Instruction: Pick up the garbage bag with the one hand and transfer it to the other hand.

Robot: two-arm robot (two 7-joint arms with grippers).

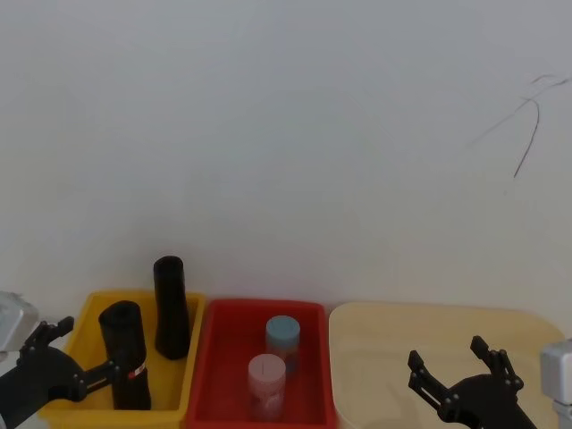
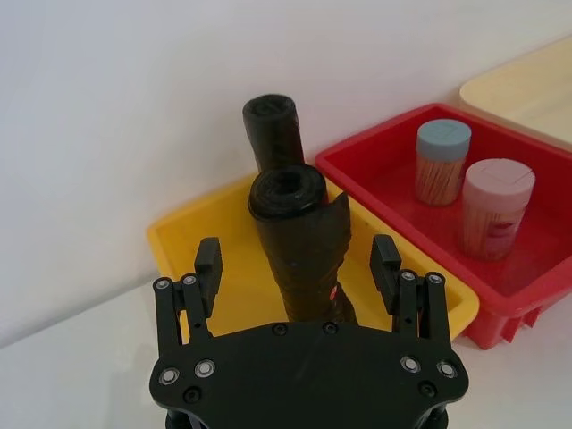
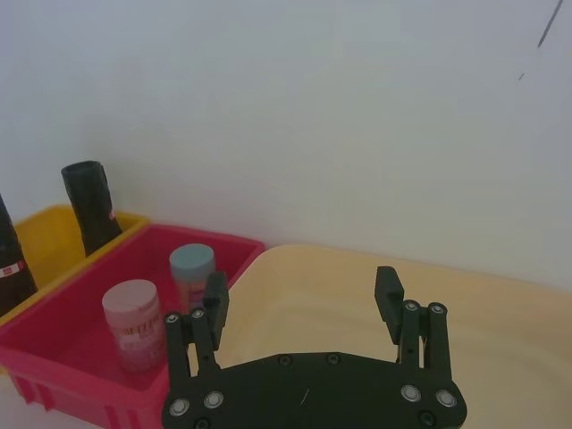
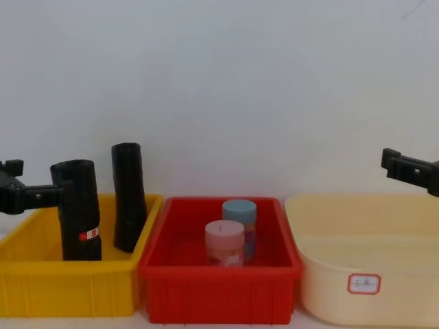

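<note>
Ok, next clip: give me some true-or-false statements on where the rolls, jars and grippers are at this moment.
1. The labelled black roll stands in the yellow bin. True.
2. The left gripper holds it above the bin. False: its jaws are open on either side of the roll, which stands in the bin.
3. A blue-lidded jar and a pink-lidded jar stand in the red bin. True.
4. The right gripper holds a jar. False: it hovers open and empty over the cream tub.
5. The plain roll stands in the tub. False: it is in the yellow bin.

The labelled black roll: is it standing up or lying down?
The roll stands upright in the yellow bin, end facing up, the open left gripper close beside it.
</note>
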